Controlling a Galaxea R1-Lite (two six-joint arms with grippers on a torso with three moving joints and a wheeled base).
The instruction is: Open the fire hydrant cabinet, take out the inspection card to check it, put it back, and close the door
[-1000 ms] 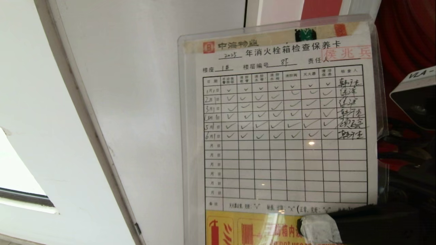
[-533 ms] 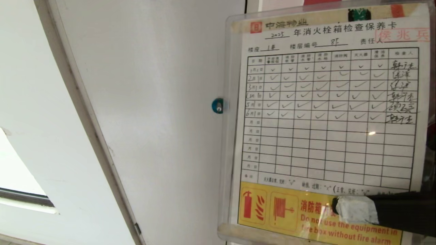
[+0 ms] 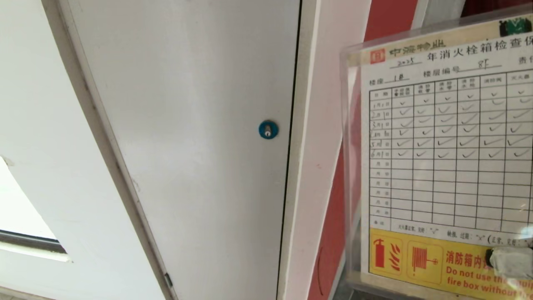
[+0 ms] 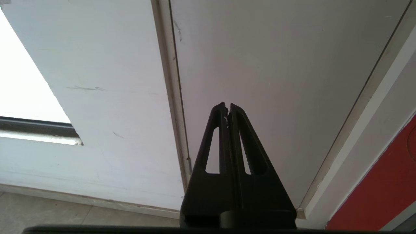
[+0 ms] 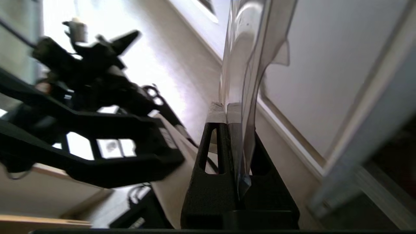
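Rightward toward three o'clock goes the inspection card (image 3: 445, 154), uncovering the white door's blue lock (image 3: 268, 129); right gripper (image 5: 226, 112) stays clamped on it. Left gripper (image 4: 227, 106) idles closed. Checking looks done; return and door-closing remain.

A plain white panel door (image 3: 187, 125) fills the middle of the head view, with a round blue lock (image 3: 268, 129) near its right edge. A pale frame strip (image 3: 310, 146) runs just right of it. At left stands a white wall (image 3: 37, 125); bright daylight comes through a window opening (image 3: 21, 212) at lower left. In the left wrist view, beige floor tiles (image 4: 48, 213) show at the lower left.
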